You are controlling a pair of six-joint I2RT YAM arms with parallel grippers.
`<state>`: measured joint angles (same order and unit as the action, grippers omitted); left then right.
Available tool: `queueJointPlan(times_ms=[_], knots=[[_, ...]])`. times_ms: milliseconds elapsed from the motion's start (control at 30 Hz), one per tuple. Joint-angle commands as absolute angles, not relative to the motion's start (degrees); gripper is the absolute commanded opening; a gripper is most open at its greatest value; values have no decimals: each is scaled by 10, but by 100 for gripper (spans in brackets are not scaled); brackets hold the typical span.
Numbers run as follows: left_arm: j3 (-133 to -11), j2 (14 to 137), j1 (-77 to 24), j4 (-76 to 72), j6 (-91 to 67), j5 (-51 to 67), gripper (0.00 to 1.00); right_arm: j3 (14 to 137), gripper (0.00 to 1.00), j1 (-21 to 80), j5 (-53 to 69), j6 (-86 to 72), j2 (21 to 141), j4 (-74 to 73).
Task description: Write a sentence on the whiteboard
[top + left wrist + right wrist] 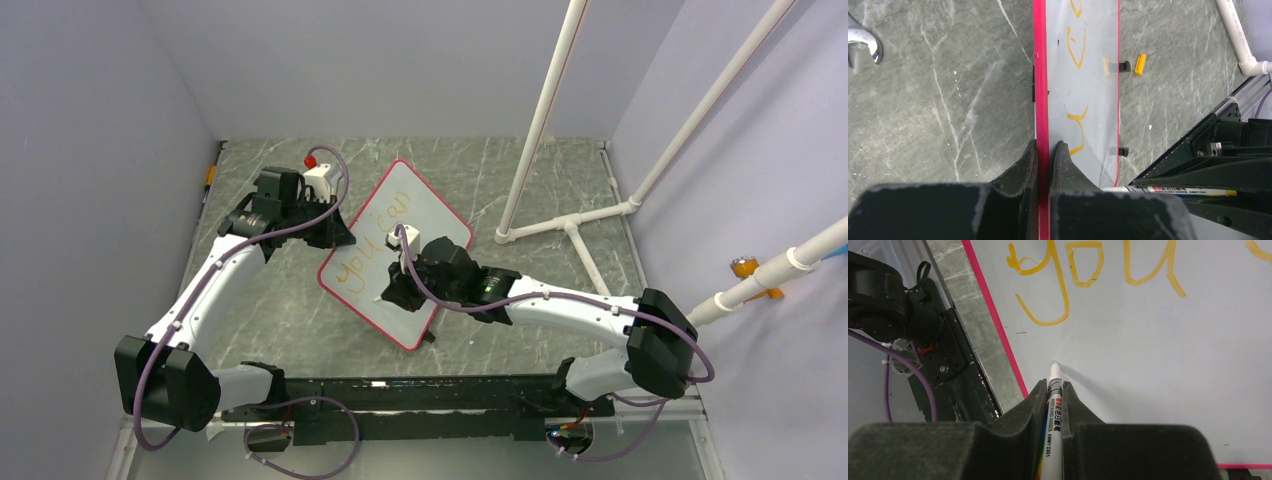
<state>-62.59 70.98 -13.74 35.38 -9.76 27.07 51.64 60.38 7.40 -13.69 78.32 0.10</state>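
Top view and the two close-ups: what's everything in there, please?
Table: one, grey marbled, under everything.
Whiteboard: one, white with red-pink frame, mid-table.
Writing: one line, orange, "you can", on the whiteboard.
Marker: one, white, in the right tool, tip at the board.
Cap-like piece: one, yellow, on the table beside the whiteboard.
Wrench: one, silver, on the table.
Pipe frame: one, white, right rear.
Left tool: one, black, shut on the whiteboard's edge.
Right tool: one, black, shut on the marker.

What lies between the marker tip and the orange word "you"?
Only bare whiteboard separates marker tip and word; the right wrist view shows it.
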Motion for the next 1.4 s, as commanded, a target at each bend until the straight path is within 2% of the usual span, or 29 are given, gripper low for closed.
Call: queueJointPlan(times_ms=[0, 467, 833, 1367], knots=[[-627, 706, -131, 339, -37, 156, 0, 502, 0, 606, 63, -140, 784, 28], [-626, 706, -131, 338, -37, 158, 0, 465, 0, 606, 30, -143, 766, 16], [-624, 703, -131, 333, -37, 166, 0, 518, 0, 606, -25, -128, 797, -14], [-624, 704, -131, 334, -36, 171, 0, 586, 0, 606, -24, -111, 834, -21]])
